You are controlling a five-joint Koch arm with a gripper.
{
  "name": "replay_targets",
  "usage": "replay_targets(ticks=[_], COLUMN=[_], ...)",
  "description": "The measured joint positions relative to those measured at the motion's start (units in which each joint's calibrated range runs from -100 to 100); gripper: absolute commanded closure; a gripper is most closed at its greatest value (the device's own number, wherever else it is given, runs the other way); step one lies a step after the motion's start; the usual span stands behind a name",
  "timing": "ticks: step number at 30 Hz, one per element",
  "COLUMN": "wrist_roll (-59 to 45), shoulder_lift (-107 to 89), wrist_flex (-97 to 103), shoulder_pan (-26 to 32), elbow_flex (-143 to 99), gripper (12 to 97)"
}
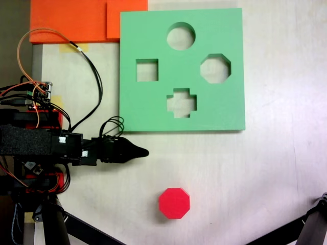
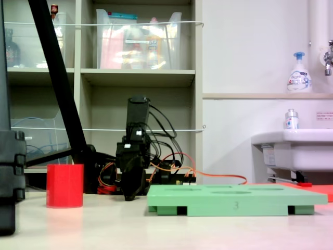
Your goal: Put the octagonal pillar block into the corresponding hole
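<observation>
The octagonal pillar block [image 1: 174, 203] is bright red and stands upright on the pale table, near the front edge in a fixed view and at the left [image 2: 65, 186] in the low side view. The green foam board [image 1: 230, 107] lies flat behind it. Its eight-sided hole [image 1: 215, 68] sits on the right side, with nothing in it. My black gripper [image 1: 143, 151] points right, just below the board's lower left corner. It is well apart from the block and its jaws are together on nothing. From the side my gripper [image 2: 130, 195] hangs low by the board's [image 2: 234, 200] left end.
Round [image 1: 181, 35], square [image 1: 146, 70] and cross-shaped [image 1: 181, 102] holes share the board. Orange foam sheets [image 1: 71, 20] lie at the back left. Black stand legs [image 1: 311, 224] reach in at the front corners. Cables [image 1: 92, 76] loop beside the arm base.
</observation>
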Motion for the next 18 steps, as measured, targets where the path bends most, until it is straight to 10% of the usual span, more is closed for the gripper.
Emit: replay_targets(ticks=[18], wrist_roll=[38.1], shoulder_lift=[0.1], wrist_flex=[-31.3], shoulder_pan=[-7.0], elbow_flex=[17.9], gripper=[63.2])
